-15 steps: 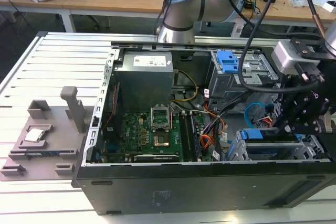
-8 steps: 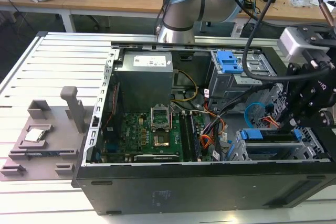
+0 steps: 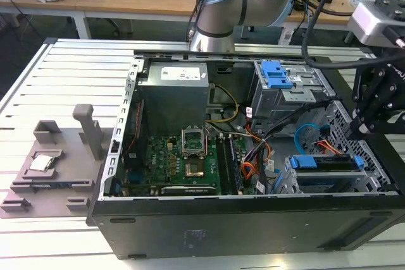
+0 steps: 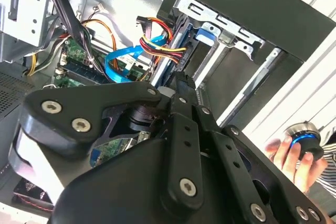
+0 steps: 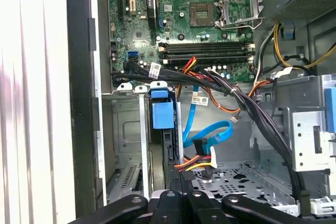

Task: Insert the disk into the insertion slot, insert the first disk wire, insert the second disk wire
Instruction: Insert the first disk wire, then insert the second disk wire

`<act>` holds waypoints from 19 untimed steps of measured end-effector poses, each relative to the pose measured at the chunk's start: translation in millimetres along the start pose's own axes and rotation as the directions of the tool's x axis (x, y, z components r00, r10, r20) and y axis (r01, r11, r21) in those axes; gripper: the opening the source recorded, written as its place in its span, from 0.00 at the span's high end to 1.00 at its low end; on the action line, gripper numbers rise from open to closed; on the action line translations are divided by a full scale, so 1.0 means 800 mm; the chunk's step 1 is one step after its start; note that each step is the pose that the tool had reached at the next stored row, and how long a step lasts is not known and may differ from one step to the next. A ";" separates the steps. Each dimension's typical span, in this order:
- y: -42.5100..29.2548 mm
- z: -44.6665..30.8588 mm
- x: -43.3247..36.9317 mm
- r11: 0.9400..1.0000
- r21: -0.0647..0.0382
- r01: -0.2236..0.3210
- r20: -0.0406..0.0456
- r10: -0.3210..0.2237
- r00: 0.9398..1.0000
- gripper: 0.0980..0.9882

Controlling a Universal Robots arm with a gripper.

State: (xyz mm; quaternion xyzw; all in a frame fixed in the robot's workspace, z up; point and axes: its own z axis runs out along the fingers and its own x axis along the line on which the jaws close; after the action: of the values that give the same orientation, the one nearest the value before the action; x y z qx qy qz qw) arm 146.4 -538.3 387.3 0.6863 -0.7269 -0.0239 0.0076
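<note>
The disk [image 3: 326, 164] lies inside the insertion slot [image 3: 297, 184], its blue carrier framing it. In the first wrist view the disk [image 5: 170, 150] stands edge-on between the slot's walls [image 5: 126, 129], with the blue carrier tab [image 5: 161, 114] at its end. A red, yellow and black wire bundle [image 5: 191, 164] runs to the disk's near edge. A blue flat wire [image 5: 212, 132] ends in a black plug beside it. I cannot tell whether either plug is seated. My gripper [image 3: 355, 132] hovers just above that end of the disk, fingers together and nothing visible between them [image 4: 181, 80].
A bigger grey cage with a blue latch [image 3: 278, 77] stands behind the slot. Thick black cables [image 5: 252, 114] cross the case beside the motherboard [image 3: 190, 156]. A hand [image 4: 294, 156] holds a blue-ringed knob outside the case. A grey fixture [image 3: 57, 156] lies at the exterior view's left.
</note>
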 end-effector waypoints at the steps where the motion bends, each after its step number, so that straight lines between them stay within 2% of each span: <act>1: 0.0000 -0.0001 0.000 1.000 0.000 0.000 0.000 0.000 1.000 0.99; 10: 0.0001 -0.0005 0.000 1.000 0.000 0.000 0.000 0.000 1.000 0.99; 11: 0.0001 -0.0006 0.000 1.000 0.000 0.000 0.000 0.000 1.000 0.92; 12: 0.0000 -0.0006 0.000 1.000 0.000 0.000 0.000 0.000 1.000 0.78; 13: 0.0000 -0.0006 0.000 1.000 0.000 0.000 0.000 0.000 1.000 0.78; 14: 0.0001 -0.0008 0.000 1.000 0.000 0.001 0.000 -0.001 1.000 0.70; 19: 0.0010 0.0049 -0.003 0.999 -0.001 0.053 0.000 -0.053 0.999 0.70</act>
State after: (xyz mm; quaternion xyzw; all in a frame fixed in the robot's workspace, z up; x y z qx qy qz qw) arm 145.6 -535.6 383.5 0.7053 -0.7085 -0.0243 0.0073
